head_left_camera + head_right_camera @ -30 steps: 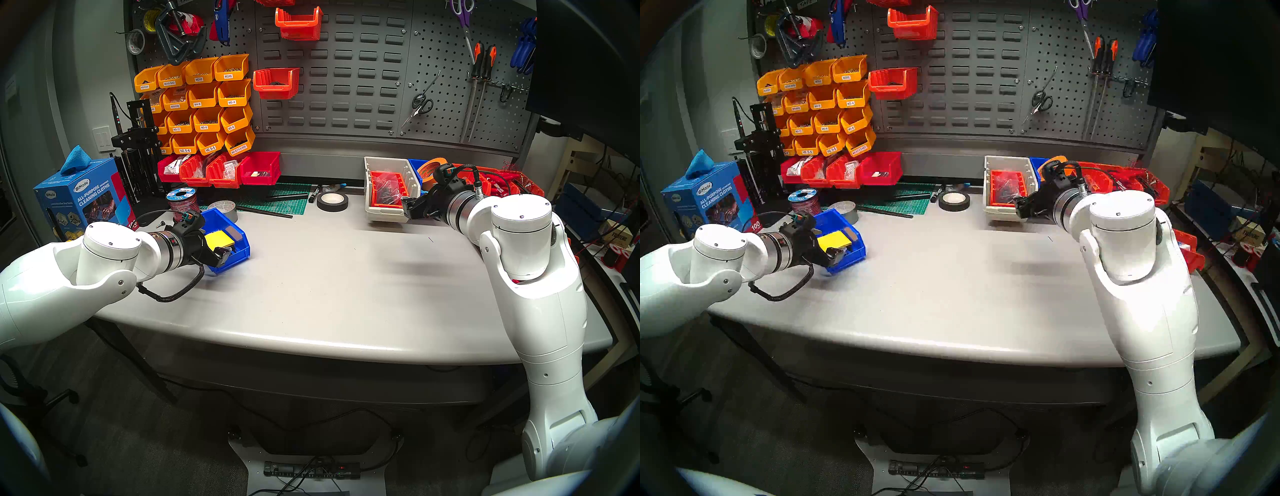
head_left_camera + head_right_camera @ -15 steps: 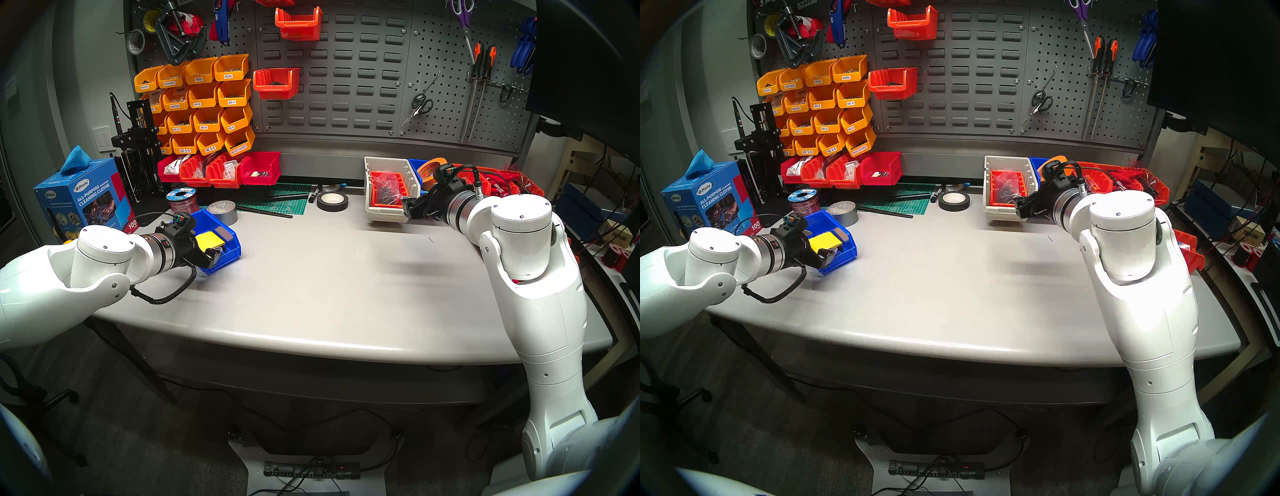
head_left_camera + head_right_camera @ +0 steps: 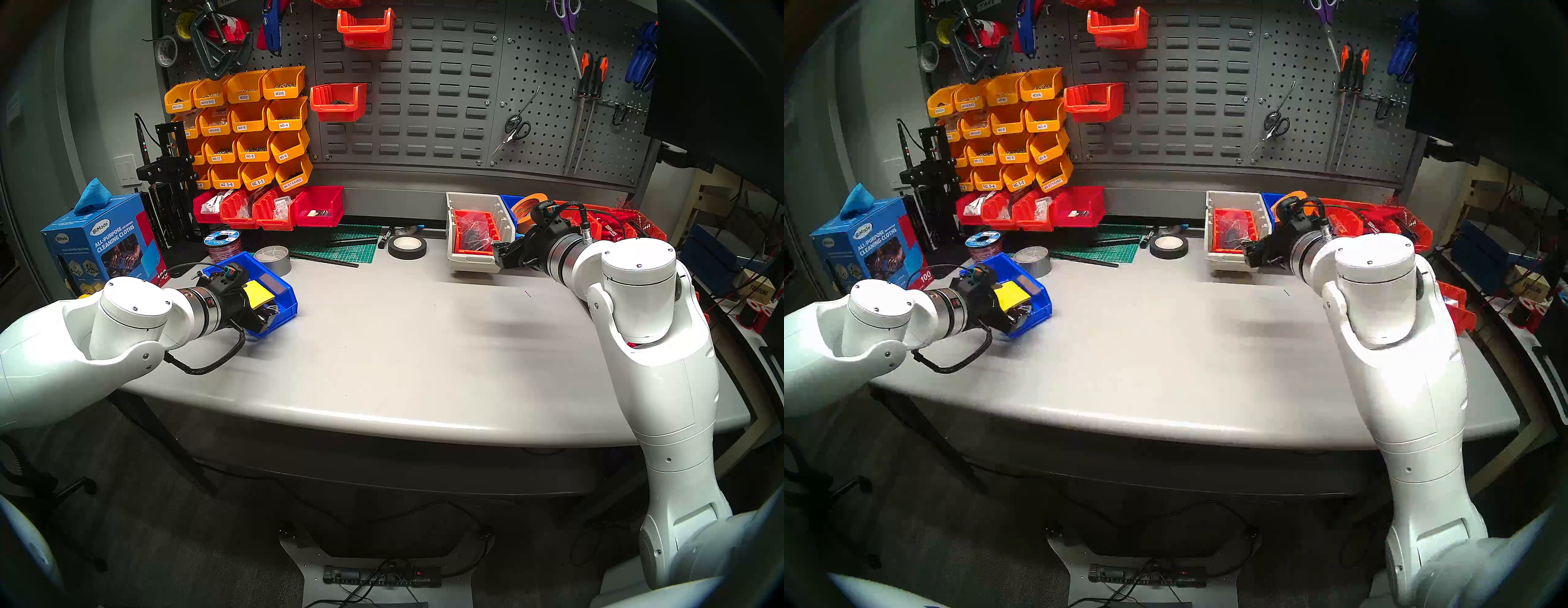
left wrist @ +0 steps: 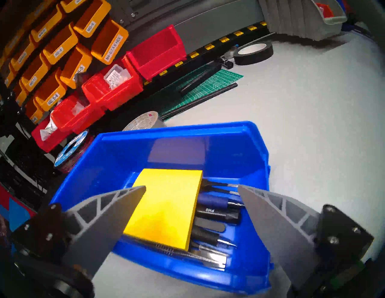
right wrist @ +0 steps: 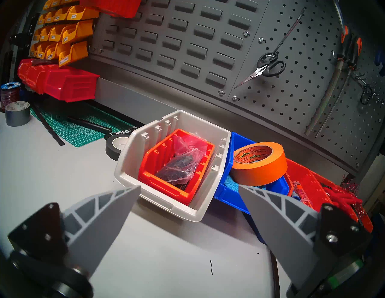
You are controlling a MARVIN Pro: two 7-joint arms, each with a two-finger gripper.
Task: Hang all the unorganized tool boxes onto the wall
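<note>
Blue tool box (image 4: 235,149) sits below the spread, empty left end effector (image 4: 191,188); right end effector (image 5: 189,188) likewise spread, empty.

Your right gripper (image 5: 188,188) hangs with jaws spread wide above the grey table (image 5: 62,176), holding nothing. Just ahead sits the beige bin (image 5: 133,166) with a red bin (image 5: 158,158) inside. A blue bin (image 5: 229,193) touches its right side, carrying orange tape (image 5: 260,166). Behind stands the slotted wall (image 5: 187,41).
</note>
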